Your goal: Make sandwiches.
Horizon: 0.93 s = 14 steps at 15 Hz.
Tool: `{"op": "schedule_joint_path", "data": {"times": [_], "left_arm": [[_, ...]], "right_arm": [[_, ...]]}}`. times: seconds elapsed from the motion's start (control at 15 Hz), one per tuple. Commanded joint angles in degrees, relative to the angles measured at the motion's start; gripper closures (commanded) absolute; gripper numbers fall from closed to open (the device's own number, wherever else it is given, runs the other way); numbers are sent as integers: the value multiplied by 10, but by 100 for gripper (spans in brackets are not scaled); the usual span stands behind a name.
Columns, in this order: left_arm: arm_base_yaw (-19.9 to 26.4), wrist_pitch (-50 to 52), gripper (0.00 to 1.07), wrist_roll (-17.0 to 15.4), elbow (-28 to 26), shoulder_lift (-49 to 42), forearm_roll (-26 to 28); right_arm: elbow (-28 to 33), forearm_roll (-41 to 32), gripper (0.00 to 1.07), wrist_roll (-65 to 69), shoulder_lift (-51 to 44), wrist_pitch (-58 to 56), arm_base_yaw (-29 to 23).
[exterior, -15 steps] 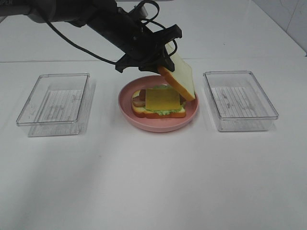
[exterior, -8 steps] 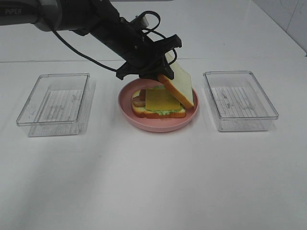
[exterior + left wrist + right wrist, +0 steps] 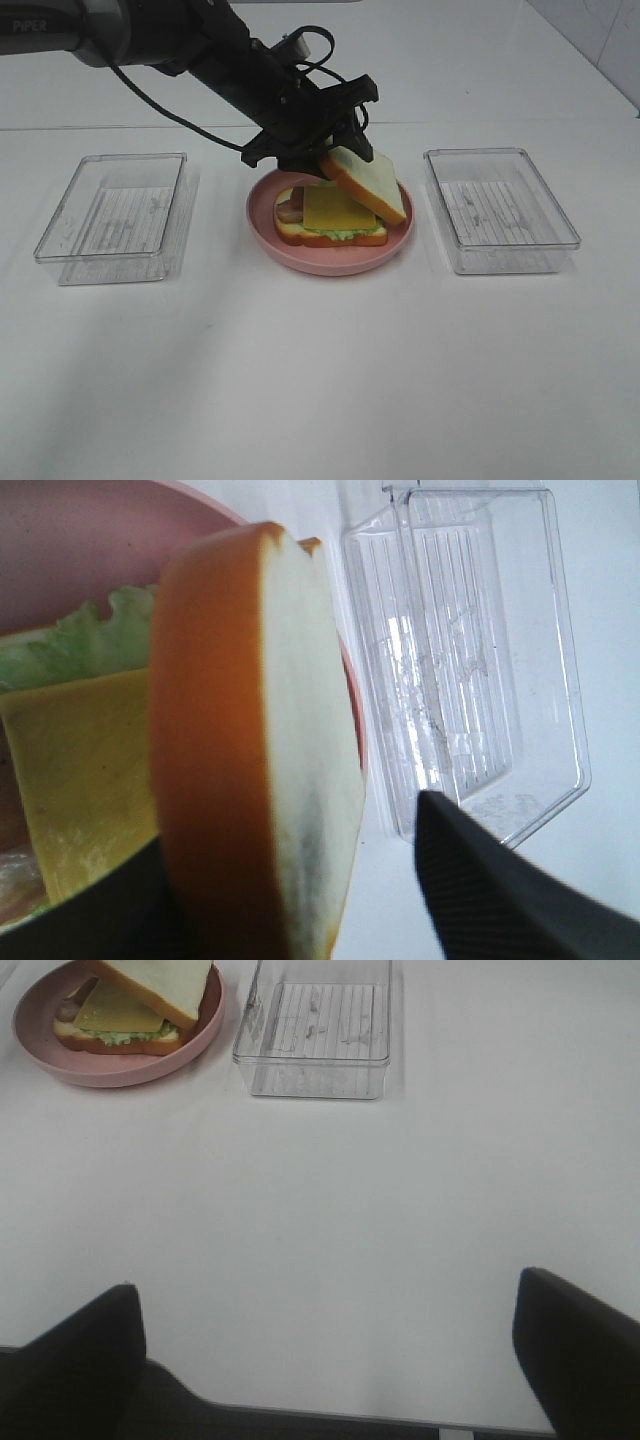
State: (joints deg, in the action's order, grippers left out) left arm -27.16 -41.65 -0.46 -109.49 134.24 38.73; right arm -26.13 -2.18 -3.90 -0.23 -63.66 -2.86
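Exterior high: centre frame, the left gripper (image 3: pixel 335 150) tips the top bread slice (image 3: pixel 365 183) onto the cheese (image 3: pixel 337 208) on the pink plate (image 3: pixel 330 259).

Left wrist: fingers parting beside the slice; it may slide off crooked.

Right wrist: right gripper (image 3: pixel 325 1360) spread wide, empty.

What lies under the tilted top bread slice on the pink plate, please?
Under the top bread slice the cheese square shows, with lettuce and the bottom slice; the cheese's right part is covered.

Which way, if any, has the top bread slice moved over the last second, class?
Yes. The top bread slice has tipped down toward the cheese square, lying flatter and lower against the fixed pink plate.
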Motion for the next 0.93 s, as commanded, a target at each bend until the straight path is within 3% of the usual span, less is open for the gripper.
{"op": "schedule_joint_path", "data": {"times": [0.07, 0.13, 0.4, 0.47, 0.53, 0.73, 0.8, 0.93], "left_arm": [[-3, 1, 18, -14, 0, -3, 1], [-3, -13, 7, -30, 0, -3, -17], [-3, -64, 6, -49, 0, -8, -74], [-3, -82, 6, -55, 0, -26, -124], [-3, -89, 6, -61, 0, -33, -136], [-3, -130, 6, -112, -1, -56, -207], [-3, -156, 6, -132, -1, -72, -261], [-3, -195, 6, -136, -1, -104, -327]], "right_arm": [[1, 2, 11, -5, -17, 4, 1], [1, 2, 11, -5, -17, 4, 1], [1, 2, 11, -5, -17, 4, 1], [1, 2, 11, -5, -17, 4, 1], [1, 2, 11, -5, -17, 4, 1], [1, 2, 11, -5, -17, 4, 1], [1, 2, 11, -5, -17, 4, 1], [1, 2, 11, -5, -17, 4, 1]]}}
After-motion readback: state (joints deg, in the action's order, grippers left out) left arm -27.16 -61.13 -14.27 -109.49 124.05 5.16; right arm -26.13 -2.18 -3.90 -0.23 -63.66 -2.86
